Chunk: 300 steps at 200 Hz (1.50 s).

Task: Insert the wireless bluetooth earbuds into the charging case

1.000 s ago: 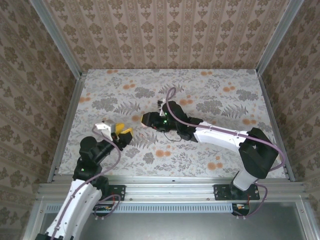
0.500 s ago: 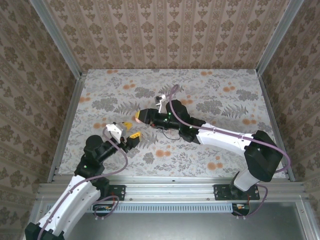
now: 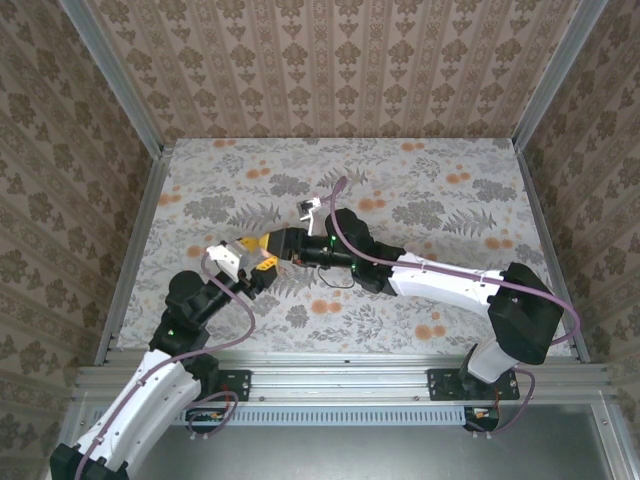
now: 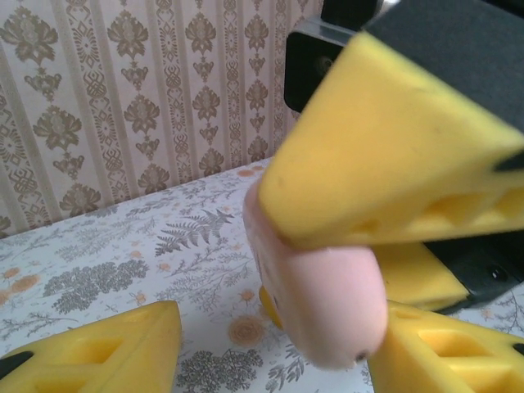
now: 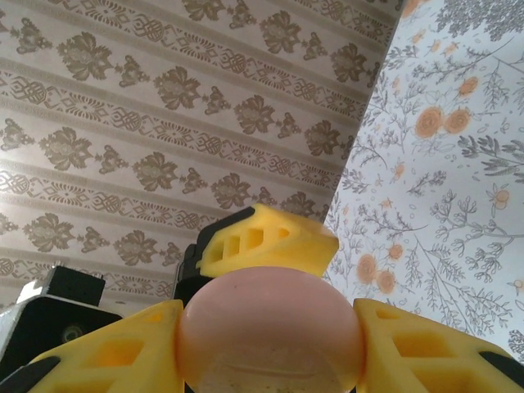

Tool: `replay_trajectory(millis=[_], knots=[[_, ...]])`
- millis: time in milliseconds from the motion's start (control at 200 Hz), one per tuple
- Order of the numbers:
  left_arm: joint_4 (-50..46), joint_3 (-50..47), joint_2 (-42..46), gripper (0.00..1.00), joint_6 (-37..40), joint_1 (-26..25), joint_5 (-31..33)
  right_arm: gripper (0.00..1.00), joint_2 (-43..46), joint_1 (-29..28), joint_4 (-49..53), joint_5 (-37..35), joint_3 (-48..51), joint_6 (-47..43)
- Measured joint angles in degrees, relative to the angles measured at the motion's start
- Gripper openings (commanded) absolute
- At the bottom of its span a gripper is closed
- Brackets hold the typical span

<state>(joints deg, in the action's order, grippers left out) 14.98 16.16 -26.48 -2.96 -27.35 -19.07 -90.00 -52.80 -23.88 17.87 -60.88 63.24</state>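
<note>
Left of centre over the floral table (image 3: pixel 420 190), where the two arms meet: one charging case (image 4: pixel 319 295), salmon-pink with a smooth rounded outline, raised clear of the printed surface.

Holder: right gripper (image 5: pixel 270 348). Its yellow fingers (image 5: pixel 123 352) press against opposite sides of the case, so it is clamped on it.

Attendant: left gripper (image 4: pixel 277 336), jaws apart, with one prong on each side of the case. The lower-left yellow finger (image 4: pixel 98 348) stands visibly clear of the case. The other (lower right in the left wrist view) sits just beside it, and contact cannot be told.

Lid state: cannot be told, as no seam shows plainly.

Surroundings: patterned wallpaper walls (image 3: pixel 330 60) on three sides and an aluminium frame rail (image 3: pixel 340 378) along the near edge.
</note>
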Motion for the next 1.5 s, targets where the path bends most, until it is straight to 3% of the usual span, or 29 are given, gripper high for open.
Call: replay_trajectory(millis=[260,535,655,750,860,1125,1500], knots=[[0.96,0.0,-0.09,0.51,-0.22,-0.11,-0.22,0.37,-0.09,-0.24,-0.26,-0.09,0.0,0.0],[1.4,0.0,-0.09,0.61,-1.51,-0.33,0.09,0.37,-0.09,-0.7,-0.13,-0.07,0.42,-0.07],[1.4,0.0,-0.09,0.53,-2.16,-0.35,0.02,0.37,-0.09,-0.74,0.0,-0.24,0.63,-0.2],[1.49,0.0,-0.11,0.35,-2.89,-0.46,-0.81,0.37,-0.09,-0.74,-0.07,-0.85,0.63,-0.24],[1.68,0.0,-0.11,0.25,-2.97,-0.81,-1.92,0.38,-0.09,-0.72,-0.13,-1.38,0.63,-0.24],[1.9,0.17,-1.38,0.18,-3.1,-0.74,-2.82,0.61,0.35,-0.74,1.29,-2.69,0.63,-2.54],[3.17,1.4,-6.78,0.16,-5.92,1.68,-5.92,0.67,13.9,2.36,9.94,-5.68,5.53,-21.0]])
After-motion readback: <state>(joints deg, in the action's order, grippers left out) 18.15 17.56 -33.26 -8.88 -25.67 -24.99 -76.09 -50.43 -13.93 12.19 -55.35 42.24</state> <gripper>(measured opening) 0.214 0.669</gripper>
